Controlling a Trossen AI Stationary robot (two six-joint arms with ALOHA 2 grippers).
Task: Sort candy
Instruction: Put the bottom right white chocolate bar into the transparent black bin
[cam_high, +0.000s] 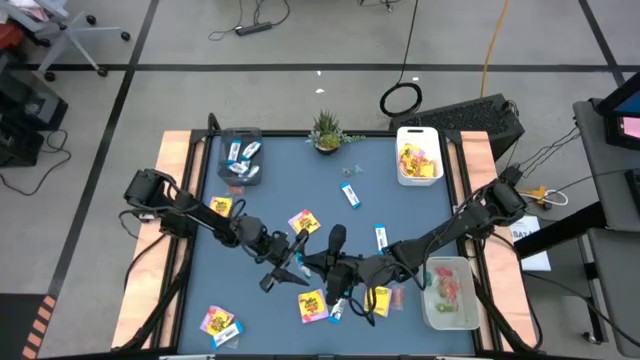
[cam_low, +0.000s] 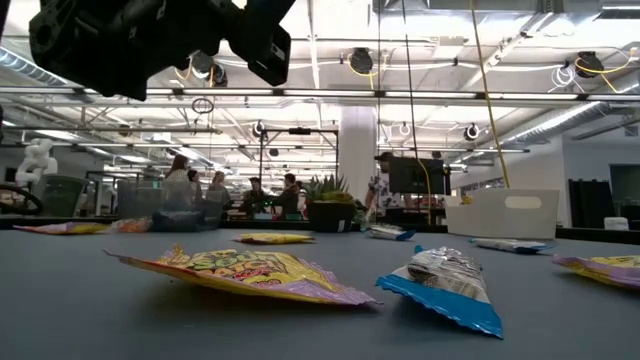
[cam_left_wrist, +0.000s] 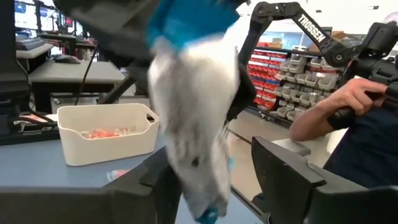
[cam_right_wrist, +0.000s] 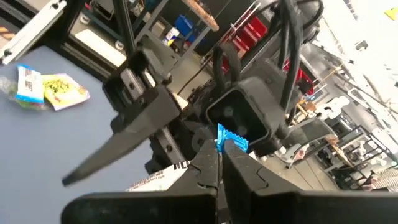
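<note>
Right claw (cam_right_wrist: 219, 163) pinches blue bar (cam_right_wrist: 231, 138).

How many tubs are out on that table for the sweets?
3. A clear tub sits left of the plant, a white tub right of it, and a third tub at the right edge of the table. None seems hidden.

The word "TROSSEN" stands in white capitals on a dark robot arm (cam_left_wrist: 309, 28) seen from the left wrist. No other writing is legible.
</note>
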